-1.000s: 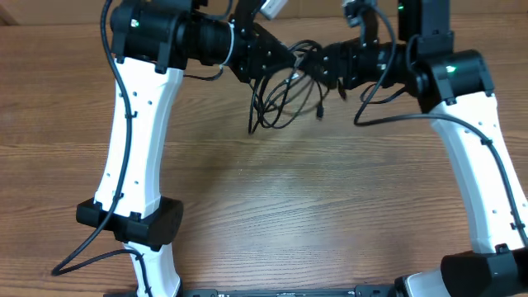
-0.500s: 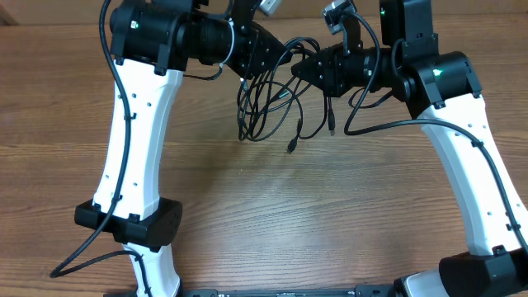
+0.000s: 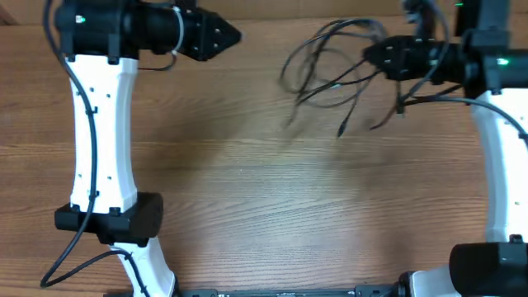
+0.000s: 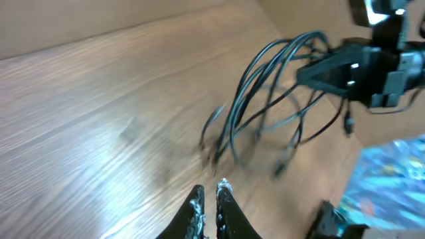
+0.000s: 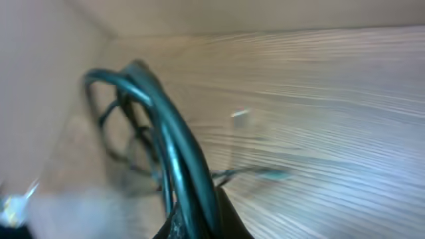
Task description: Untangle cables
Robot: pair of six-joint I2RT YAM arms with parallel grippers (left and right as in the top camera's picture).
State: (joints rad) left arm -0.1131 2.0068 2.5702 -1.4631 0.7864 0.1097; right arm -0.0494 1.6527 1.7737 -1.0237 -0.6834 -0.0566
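The cables (image 3: 326, 62) are a blurred bunch of thin black loops hanging above the wooden table (image 3: 264, 190) at the back right. Loose plug ends (image 3: 341, 129) dangle below them. My right gripper (image 3: 373, 56) is shut on the bunch at its right side. In the right wrist view the cables (image 5: 169, 139) run thick and dark straight out of my right gripper (image 5: 196, 224). My left gripper (image 3: 233, 36) is far to the left of them, shut and holding nothing. Its view shows the left gripper (image 4: 210, 190) with the cables (image 4: 265, 93) well ahead and the right gripper (image 4: 312, 73) gripping them.
The white left arm (image 3: 99, 124) stands along the left side and the white right arm (image 3: 499, 157) along the right. A blue, blurred object (image 4: 392, 186) lies at the right edge of the left wrist view.
The two grippers were together at the tangle; now they have pulled apart. The left one has let go and swung left. The right one has closed on the bunch and carried it right.
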